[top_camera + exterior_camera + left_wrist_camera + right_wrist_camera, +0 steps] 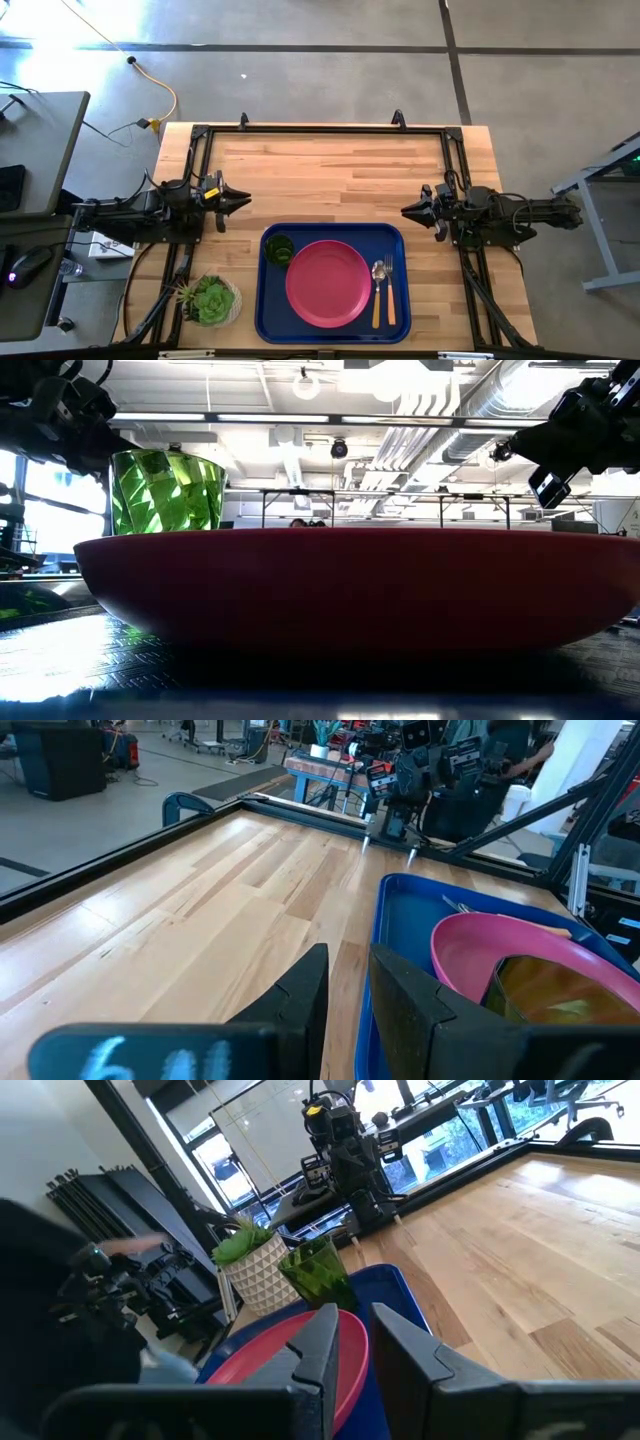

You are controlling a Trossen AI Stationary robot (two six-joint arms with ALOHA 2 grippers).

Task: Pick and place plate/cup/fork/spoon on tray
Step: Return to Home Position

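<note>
The dark-blue tray lies at the table's near middle. On it rest the pink plate, the green cup upright at its far left corner, and the spoon and fork side by side to the right of the plate. My left gripper hovers empty over the wood to the left of the tray, its fingers nearly together. My right gripper hovers empty to the right of the tray's far corner, its fingers likewise nearly together. The low view shows the plate and the cup up close.
A green succulent in a white pot stands at the table's near left corner, beside the tray. A black frame runs along the table's far and side edges. Bare wood lies between the two grippers, beyond the tray.
</note>
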